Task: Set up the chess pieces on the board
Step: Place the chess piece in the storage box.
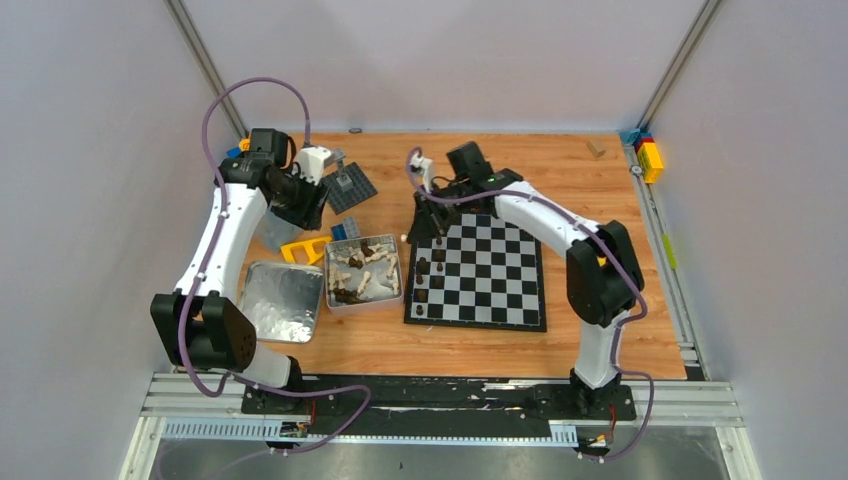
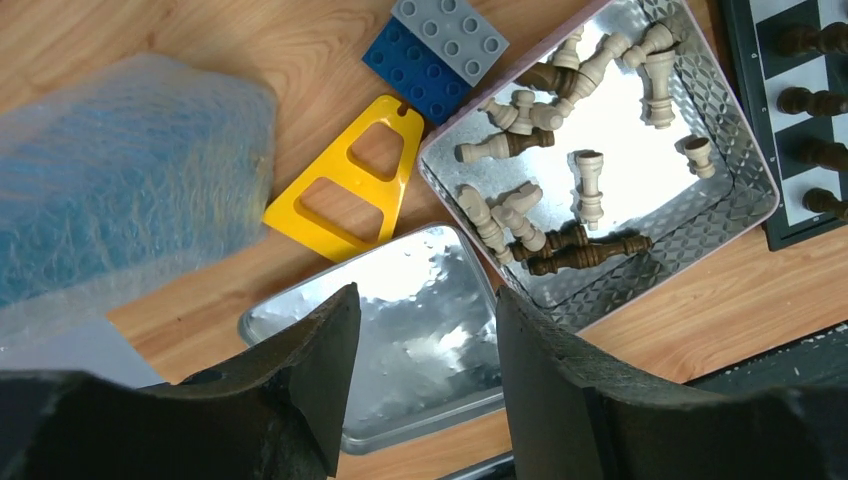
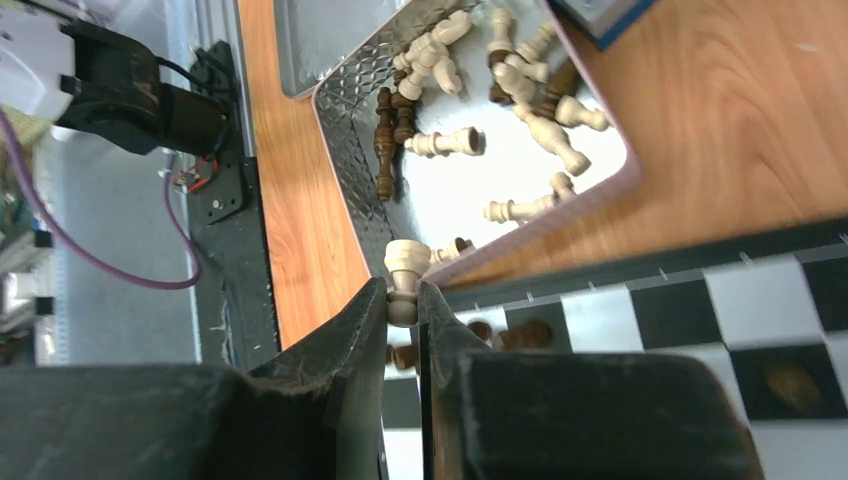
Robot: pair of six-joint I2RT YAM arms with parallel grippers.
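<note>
Right gripper (image 3: 403, 303) pinching cream piece (image 3: 407, 260) over board (image 3: 770, 290) edge. Next: carry it over to tin, let go there. Left gripper (image 2: 425, 335) wide apart, holding nothing.

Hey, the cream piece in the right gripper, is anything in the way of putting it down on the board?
Only the dark pieces standing along the board's edge nearest the tin. Some are right under the right gripper and its cream piece. The other squares look bare.
</note>
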